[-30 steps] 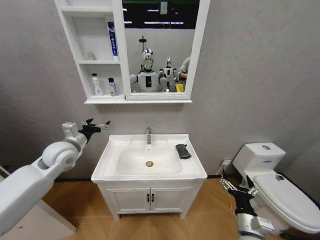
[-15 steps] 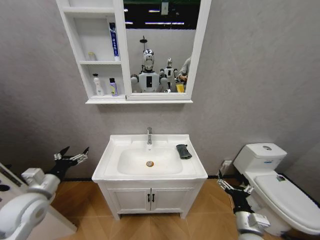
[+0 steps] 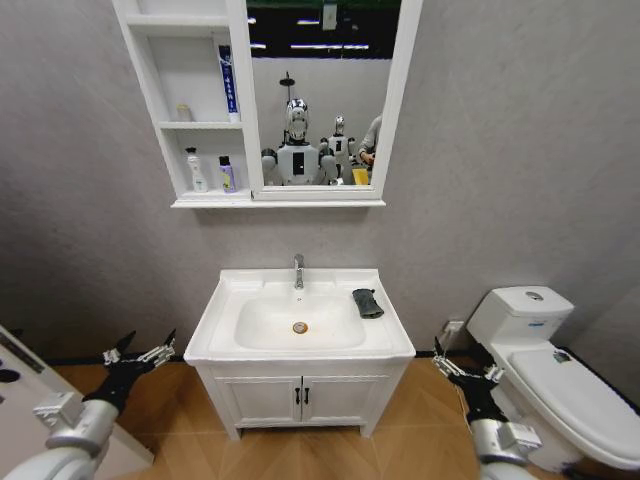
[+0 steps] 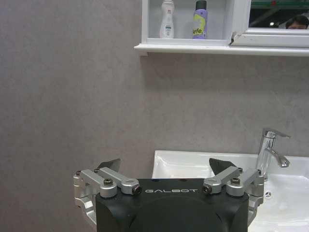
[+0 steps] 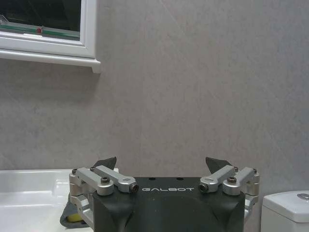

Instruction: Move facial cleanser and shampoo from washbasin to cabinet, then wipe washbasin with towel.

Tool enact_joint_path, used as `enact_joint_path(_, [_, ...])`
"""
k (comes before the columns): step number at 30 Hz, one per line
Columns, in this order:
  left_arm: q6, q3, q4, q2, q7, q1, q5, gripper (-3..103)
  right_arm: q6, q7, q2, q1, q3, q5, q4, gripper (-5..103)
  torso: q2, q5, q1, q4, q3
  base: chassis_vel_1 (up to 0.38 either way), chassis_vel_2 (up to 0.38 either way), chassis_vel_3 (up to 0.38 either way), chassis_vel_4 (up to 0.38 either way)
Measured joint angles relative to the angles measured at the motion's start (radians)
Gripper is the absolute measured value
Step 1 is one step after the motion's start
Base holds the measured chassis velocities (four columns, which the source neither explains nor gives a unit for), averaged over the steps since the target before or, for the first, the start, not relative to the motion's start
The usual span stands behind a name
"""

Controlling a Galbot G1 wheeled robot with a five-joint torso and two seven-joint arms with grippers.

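Both bottles look done: white bottle (image 3: 193,170) & purple bottle (image 3: 226,174) stand side by side on the cabinet (image 3: 178,110) bottom shelf, upper left of frame. That judged, the step in hand is the wipe, not yet begun.

Towel (image 3: 366,302) lies folded on the basin (image 3: 300,345) rim, right of the bowl, centre-right of frame, near the tap (image 3: 298,271). Nothing else on the surface.

Left claw (image 3: 139,354) sits low at lower left, beside the vanity, fingers spread wide, empty. Right claw (image 3: 465,372) low at lower right, between vanity & toilet (image 3: 520,315), also wide open, empty.

Next move, prob.: right arm is nearer, so lift it above rim height, come in over the towel, close on the fold, then drag across the bowl. Mind the tap.
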Motion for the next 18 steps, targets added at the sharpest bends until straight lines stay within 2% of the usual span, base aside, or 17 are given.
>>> enact_joint_path(9, [-0.002,0.001,0.002,-0.009,-0.004,-0.002,0.023,100,-0.017,0.017,-0.051,0.023,-0.013,0.015,-0.021,100,0.0,-0.0001,0.0,-0.0001,0.0,0.0,0.0,0.0,0.0])
enact_joint_path(13, [-0.002,0.001,0.002,-0.007,-0.005,-0.003,0.023,100,-0.087,0.052,-0.105,0.054,-0.022,0.031,-0.025,100,0.0,-0.0002,0.0,-0.0001,0.0,0.0,0.0,0.0,0.0])
enact_joint_path(14, [-0.002,0.002,0.003,-0.007,-0.006,-0.004,0.023,100,-0.151,0.075,-0.139,0.084,-0.03,0.055,-0.025,100,0.0,-0.0002,0.0,0.0,0.0,0.0,0.0,0.0,0.0])
enact_joint_path(17, [-0.002,0.002,0.003,-0.006,-0.006,-0.004,0.022,100,-0.193,0.085,-0.153,0.101,-0.035,0.078,-0.02,100,0.0,-0.0002,0.0,0.0001,0.0,0.0,0.0,0.0,0.0])
enact_joint_path(18, [-0.002,0.002,0.003,-0.006,-0.006,-0.005,0.022,100,-0.255,0.101,-0.168,0.129,-0.046,0.119,-0.005,100,0.0,0.0,0.0,0.0,0.0,0.0,0.0,0.0,0.0])
